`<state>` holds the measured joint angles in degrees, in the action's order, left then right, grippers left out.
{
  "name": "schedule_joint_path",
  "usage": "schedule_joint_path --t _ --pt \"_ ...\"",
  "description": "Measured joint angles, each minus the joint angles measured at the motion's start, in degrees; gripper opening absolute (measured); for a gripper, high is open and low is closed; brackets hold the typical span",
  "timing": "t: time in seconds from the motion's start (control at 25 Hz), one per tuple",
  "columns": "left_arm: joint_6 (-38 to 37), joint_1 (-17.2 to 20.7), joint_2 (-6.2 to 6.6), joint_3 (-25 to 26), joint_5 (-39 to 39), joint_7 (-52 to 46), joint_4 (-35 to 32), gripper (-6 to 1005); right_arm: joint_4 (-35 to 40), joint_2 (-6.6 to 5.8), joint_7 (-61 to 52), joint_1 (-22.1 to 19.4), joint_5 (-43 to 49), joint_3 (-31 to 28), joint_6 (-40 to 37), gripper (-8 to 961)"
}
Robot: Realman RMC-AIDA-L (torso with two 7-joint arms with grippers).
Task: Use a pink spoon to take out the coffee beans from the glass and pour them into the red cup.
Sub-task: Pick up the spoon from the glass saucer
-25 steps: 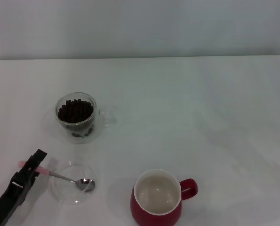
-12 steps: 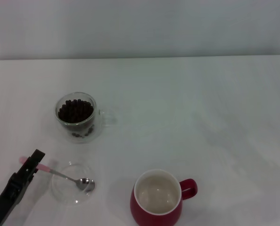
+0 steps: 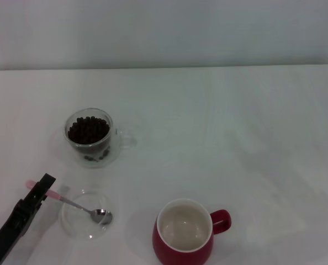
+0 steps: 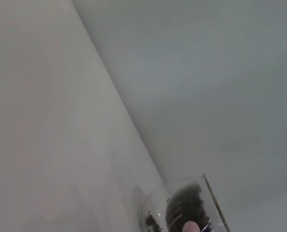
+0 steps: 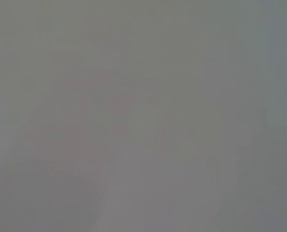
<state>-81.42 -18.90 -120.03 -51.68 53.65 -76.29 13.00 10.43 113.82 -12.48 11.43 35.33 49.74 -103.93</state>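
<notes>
Left pincer [image 3: 41, 186] sits at the pink end of the spoon [image 3: 75, 206], fingers closing around the handle, not yet pinching it. Spoon bowl lies away from the pincer toward the robot's right, resting in a shallow clear dish [image 3: 84, 222] on the surface [image 3: 219, 132]. Glass [image 3: 89, 138] stands ahead of the pincer, farther from the robot, apart from it, full of beans [image 3: 88, 130]; a few beans show low in its double wall. Left wrist view catches the glass [image 4: 182, 208] and beans [image 4: 182, 210] with the pink tip [image 4: 190, 226] in front. Red cup [image 3: 184, 234] is well to the pincer's right, near the robot, handle pointing right, cream inside looks empty. Right pincer not visible; its wrist view shows nothing readable.

Step, as I judge it: spoon being grasped, lift not done, no beans moved. Next move calls for closing the grip, raising the spoon clear of the dish, carrying it forward over the glass, then tilting the bowl down into the beans. Grip will be at the handle's far end, so the spoon may swing.
</notes>
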Motion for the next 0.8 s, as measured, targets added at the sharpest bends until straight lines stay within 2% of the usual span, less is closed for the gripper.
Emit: schedule_joint_path --t 0.16,0.8 --pt "0.8 -0.3 0.14 0.0 0.2 0.4 0.0 477 0.0 0.02 0.0 0.0 0.0 0.0 0.0 694" --pt "2.2 -0.5 0.24 0.0 0.3 1.1 -0.7 237 -0.1 0.09 0.0 -0.1 -0.2 0.0 -0.1 693"
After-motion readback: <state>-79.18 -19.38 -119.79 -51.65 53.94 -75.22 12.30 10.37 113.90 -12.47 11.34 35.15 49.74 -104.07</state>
